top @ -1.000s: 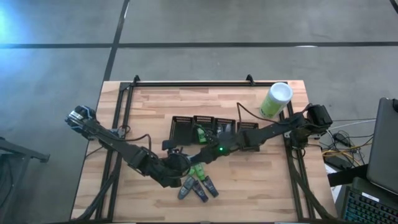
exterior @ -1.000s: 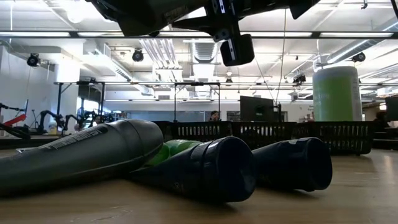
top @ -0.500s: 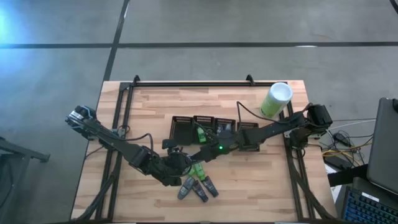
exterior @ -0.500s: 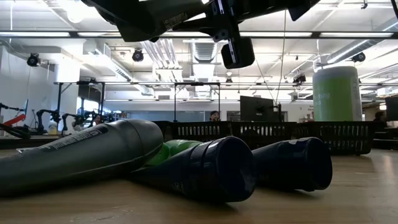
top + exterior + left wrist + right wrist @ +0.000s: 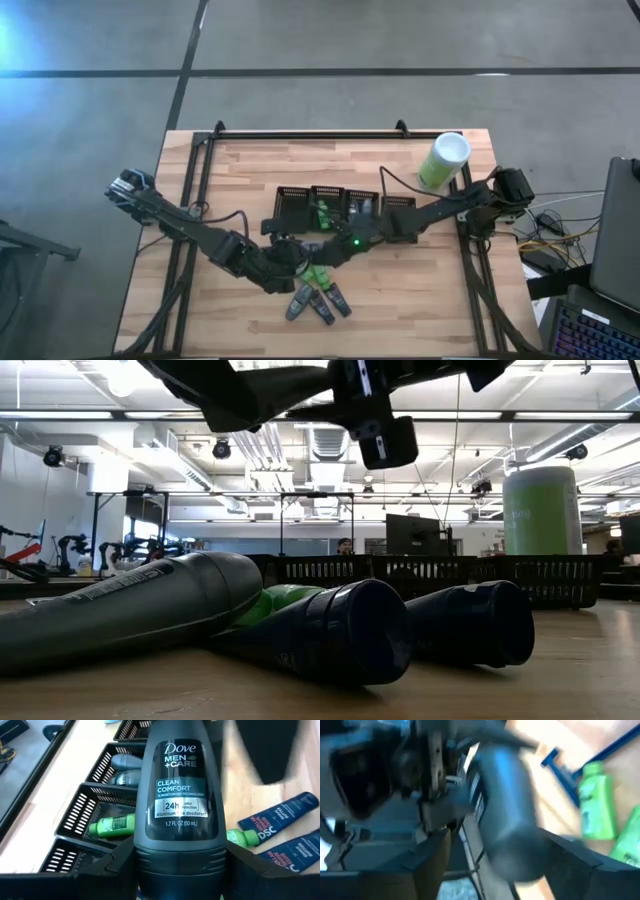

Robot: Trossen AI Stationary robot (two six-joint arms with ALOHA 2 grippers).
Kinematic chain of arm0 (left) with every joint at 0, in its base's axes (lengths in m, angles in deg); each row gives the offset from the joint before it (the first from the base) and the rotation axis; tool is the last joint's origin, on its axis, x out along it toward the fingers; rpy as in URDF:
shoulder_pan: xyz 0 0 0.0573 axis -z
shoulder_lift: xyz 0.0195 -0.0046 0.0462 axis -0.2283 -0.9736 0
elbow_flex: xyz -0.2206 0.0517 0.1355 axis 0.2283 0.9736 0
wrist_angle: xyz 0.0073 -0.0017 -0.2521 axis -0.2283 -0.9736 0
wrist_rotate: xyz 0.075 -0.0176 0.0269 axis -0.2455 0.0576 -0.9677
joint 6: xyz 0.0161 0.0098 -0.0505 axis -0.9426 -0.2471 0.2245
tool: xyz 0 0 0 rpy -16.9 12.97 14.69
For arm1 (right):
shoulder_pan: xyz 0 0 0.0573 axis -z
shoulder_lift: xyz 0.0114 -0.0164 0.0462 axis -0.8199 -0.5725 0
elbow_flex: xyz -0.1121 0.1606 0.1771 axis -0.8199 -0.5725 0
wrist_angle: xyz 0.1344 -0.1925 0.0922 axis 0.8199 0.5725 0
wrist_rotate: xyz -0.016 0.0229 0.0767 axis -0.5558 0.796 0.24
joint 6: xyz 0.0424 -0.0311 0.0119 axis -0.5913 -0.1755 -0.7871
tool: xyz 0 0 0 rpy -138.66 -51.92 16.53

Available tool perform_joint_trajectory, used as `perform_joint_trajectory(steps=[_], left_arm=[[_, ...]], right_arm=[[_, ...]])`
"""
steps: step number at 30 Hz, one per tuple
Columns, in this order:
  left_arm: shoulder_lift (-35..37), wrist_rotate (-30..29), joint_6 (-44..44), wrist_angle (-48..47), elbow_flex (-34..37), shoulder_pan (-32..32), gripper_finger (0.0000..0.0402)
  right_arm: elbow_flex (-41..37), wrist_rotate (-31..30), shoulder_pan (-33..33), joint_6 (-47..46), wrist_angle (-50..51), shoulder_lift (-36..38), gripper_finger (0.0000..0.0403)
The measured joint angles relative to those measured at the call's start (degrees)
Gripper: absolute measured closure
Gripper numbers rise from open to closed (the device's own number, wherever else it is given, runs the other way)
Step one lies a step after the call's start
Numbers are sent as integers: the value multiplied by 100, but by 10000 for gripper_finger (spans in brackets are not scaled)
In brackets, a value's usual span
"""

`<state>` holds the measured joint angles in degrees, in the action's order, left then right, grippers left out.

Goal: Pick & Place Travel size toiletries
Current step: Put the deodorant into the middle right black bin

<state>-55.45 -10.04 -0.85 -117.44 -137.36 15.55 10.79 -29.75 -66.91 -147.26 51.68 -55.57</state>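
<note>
A dark grey roll-on deodorant bottle point(image 5: 177, 795) hangs above the table's middle, with my left gripper point(image 5: 180, 862) shut on it. My right gripper point(image 5: 505, 855) faces it from the right. Its fingers point(image 5: 432, 857) are spread to either side of the same bottle point(image 5: 507, 825), wider than the bottle, so it is open. On the table near the front lie a grey tube point(image 5: 130, 610), a green tube point(image 5: 285, 598) and two navy tubes point(image 5: 340, 630), each resting on its side. In the high view both grippers meet at about point(image 5: 312, 250). My left gripper pinches the bottle's ribbed cap end point(image 5: 180, 870) between its two fingers point(image 5: 117, 865), one on each side. The fingers slant down toward the baskets and the bottle runs on along them, label up. The bottle is lifted clear of the table.
A row of black mesh baskets point(image 5: 345, 205) crosses the table's middle, holding a green tube point(image 5: 112, 826) and grey roll-ons point(image 5: 125, 762). A tall light-green canister point(image 5: 445, 160) stands at the far right. A blue razor point(image 5: 580, 757) and green tubes point(image 5: 595, 805) lie below the grippers.
In the low view the dark gripper part overhead has tipped a little and shifted slightly toward the right. Both arms have otherwise stayed in place over the table's middle.
</note>
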Motion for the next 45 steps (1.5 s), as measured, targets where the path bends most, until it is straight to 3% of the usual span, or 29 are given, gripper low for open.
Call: perform_joint_trajectory(steps=[4,9,23,31,37,45], left_arm=[[0,125,-7,1,0,-15,193],[0,197,-7,-1,0,-15,193],[0,310,-15,-3,9,-26,192],[0,302,-27,-22,11,-24,191],[0,422,133,-3,15,-22,172],[0,439,506,-134,15,8,103]], right_arm=[[0,-181,17,46,-8,0,87],[0,-158,31,48,-12,0,85],[0,-199,62,70,-13,2,197],[-6,-169,79,57,28,9,283],[-53,-333,70,141,23,13,285],[-64,-841,68,416,695,30,285]])
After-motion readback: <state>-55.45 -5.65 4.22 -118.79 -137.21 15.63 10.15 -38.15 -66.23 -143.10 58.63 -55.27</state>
